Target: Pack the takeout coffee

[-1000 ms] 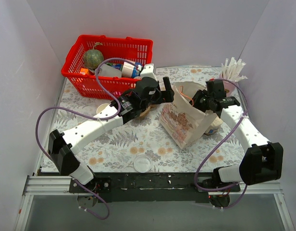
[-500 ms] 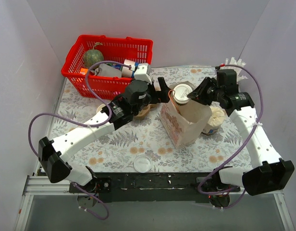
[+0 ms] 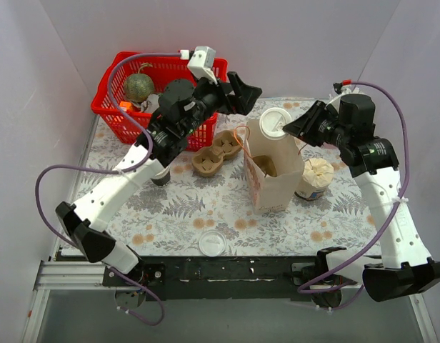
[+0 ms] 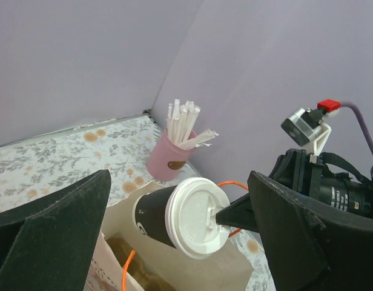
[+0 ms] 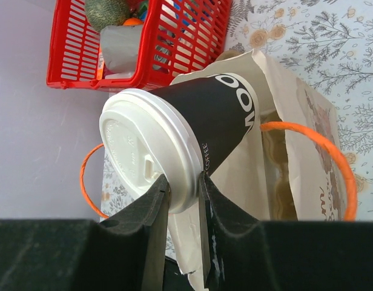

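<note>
The takeout coffee (image 3: 275, 122) is a dark cup (image 5: 220, 118) with a white lid (image 5: 143, 150). It hangs tilted over the open mouth of the paper bag (image 3: 274, 180). My right gripper (image 3: 294, 129) is shut on the lid's rim, one finger on each side (image 5: 181, 185). In the left wrist view the lid (image 4: 195, 217) faces the camera, with the right fingertip (image 4: 236, 214) against it. My left gripper (image 3: 243, 93) is open, raised to the left of the cup and apart from it, its fingers (image 4: 56, 221) wide either side of the view.
The bag has orange handles (image 5: 332, 154) and stands upright. A brown cup carrier (image 3: 216, 151) lies left of it. A white tub with crumpled paper (image 3: 314, 177) stands to its right. A red basket (image 3: 160, 91) is at the back left, a pink straw cup (image 4: 168, 162) at the back right, and a loose lid (image 3: 212, 243) near the front edge.
The right gripper has risen with the coffee, which now shows above the bag mouth. The bag went from leaning to upright. The left arm lifted and drew back toward the basket.
</note>
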Robot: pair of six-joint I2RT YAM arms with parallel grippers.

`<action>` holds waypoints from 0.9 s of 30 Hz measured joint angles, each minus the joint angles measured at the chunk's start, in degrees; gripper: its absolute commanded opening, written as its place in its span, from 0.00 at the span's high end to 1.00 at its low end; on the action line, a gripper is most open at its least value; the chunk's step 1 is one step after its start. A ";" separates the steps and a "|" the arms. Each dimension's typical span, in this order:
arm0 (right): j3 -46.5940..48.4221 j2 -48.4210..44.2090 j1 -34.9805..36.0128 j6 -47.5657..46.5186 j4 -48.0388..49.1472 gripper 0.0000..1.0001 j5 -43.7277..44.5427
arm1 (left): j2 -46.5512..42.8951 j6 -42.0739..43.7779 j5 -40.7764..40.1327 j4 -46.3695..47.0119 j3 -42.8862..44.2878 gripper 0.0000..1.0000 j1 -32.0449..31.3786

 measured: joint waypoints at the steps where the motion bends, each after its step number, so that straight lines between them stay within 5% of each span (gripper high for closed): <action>1: 0.00 -0.17 0.00 0.02 0.00 0.93 -0.39 | 1.46 0.37 2.29 -0.39 2.14 0.02 0.72; 9: 0.00 -0.63 0.00 0.09 0.09 0.92 -3.50 | 10.23 2.84 16.63 -7.82 6.82 0.13 0.83; 23: -0.63 -2.29 -0.33 -0.35 1.20 0.91 -5.14 | 11.28 -0.55 21.46 -10.54 5.68 0.68 1.20; 27: -1.16 -2.29 -0.57 -0.92 0.94 0.89 -4.72 | 11.28 -3.41 21.40 -10.67 5.68 0.96 1.60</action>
